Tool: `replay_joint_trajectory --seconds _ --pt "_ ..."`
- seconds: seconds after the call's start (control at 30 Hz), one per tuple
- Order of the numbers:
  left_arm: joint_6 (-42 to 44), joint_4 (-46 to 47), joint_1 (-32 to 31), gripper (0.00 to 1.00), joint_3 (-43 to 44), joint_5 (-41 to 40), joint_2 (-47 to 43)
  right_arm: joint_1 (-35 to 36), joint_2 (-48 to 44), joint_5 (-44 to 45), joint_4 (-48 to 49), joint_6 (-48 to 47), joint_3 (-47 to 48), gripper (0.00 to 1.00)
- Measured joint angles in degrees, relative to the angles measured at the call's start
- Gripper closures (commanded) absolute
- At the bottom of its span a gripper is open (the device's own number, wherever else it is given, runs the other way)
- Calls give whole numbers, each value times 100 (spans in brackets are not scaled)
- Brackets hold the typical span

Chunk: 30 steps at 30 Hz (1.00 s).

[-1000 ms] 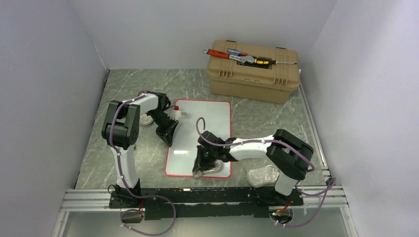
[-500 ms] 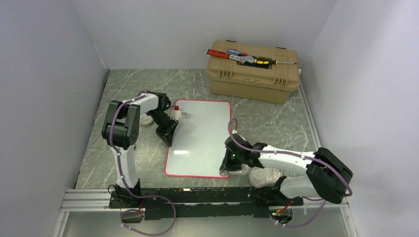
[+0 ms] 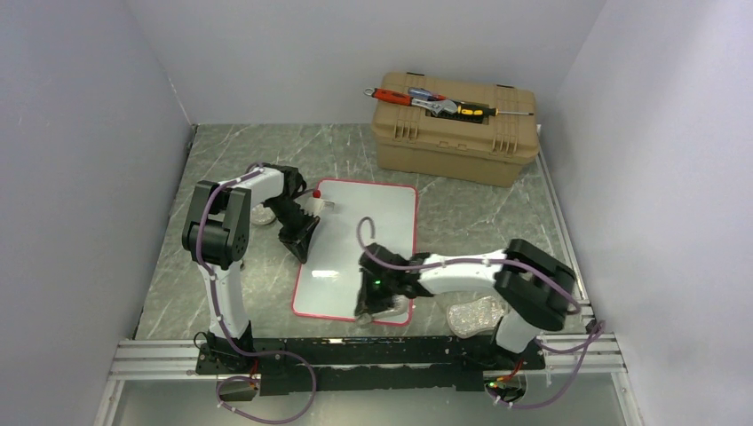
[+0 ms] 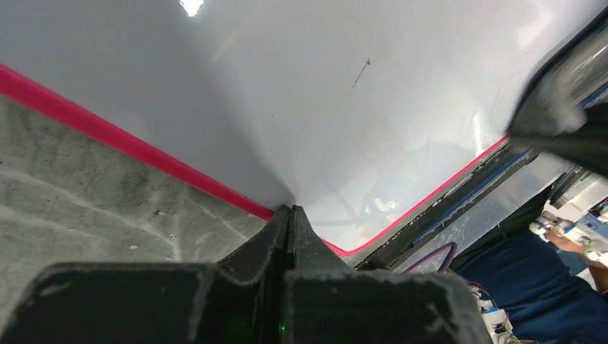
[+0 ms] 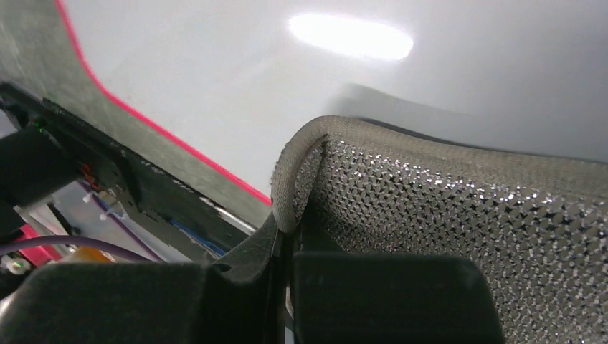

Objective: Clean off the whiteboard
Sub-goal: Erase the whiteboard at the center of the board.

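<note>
On whiteboard (image 3: 368,231): cloth (image 5: 444,215) in right claw (image 3: 371,308)

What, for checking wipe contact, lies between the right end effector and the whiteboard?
A silvery mesh cloth in the right end effector, touching the whiteboard: right wrist view.

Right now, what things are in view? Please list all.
whiteboard: one, white, red rim, centre of table
pen mark: one, dark, on the whiteboard
toolbox: one, tan, far right
hand tools: about three, red, silver, yellow-black, on the toolbox
mesh cloth: one, silvery, on whiteboard's near edge
second mesh cloth: one, silvery, table's near right
left gripper: black, shut, at whiteboard's left rim
right gripper: black, shut on the mesh cloth
</note>
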Motion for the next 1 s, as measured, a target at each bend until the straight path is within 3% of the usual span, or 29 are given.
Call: replay_joint_trajectory --seconds 0.2,0.33,0.57,0.8,1.0 --pt "11 2 -2 97 0 -55 -22 -1073 -1823 105 -509 210 -1473 100" --pt "22 0 -2 97 0 -55 -22 -1285 -2457 323 -870 295 -1849 100" --pt "37 2 -2 97 0 -79 -22 -927 -2142 442 -737 481 -1744 100" --pt "107 -20 13 97 0 -98 -24 -533 -960 -28 -420 518 -964 100" --pt "109 -22 13 97 0 -101 -31 -903 -2035 138 -603 529 -1648 100"
